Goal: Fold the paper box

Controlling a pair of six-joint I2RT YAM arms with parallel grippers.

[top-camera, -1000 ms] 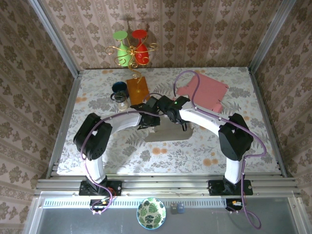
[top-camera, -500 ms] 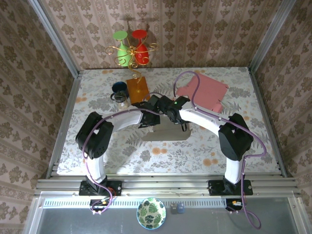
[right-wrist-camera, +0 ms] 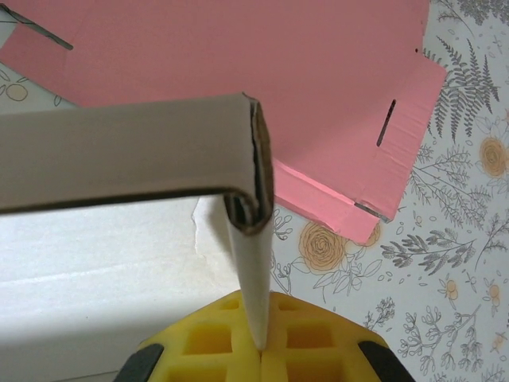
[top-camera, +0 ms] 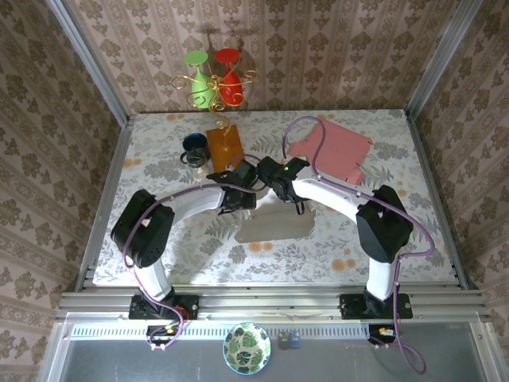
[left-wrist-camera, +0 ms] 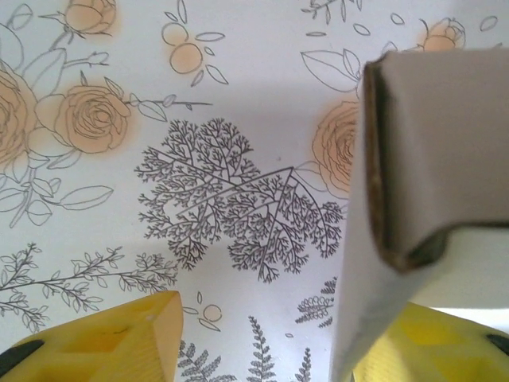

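Right gripper [right-wrist-camera: 261, 344] is clamped on a flap of the paper box [top-camera: 274, 224], which is set near the middle of the table [top-camera: 413, 239]. Left gripper [left-wrist-camera: 270, 350] is held spread open, with a box wall just beside one finger.

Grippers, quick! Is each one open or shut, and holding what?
Left gripper: open, jaws wide apart, gripping nothing; a paper box panel stands beside one finger.
Right gripper: closed, pinching an edge of the paper box.
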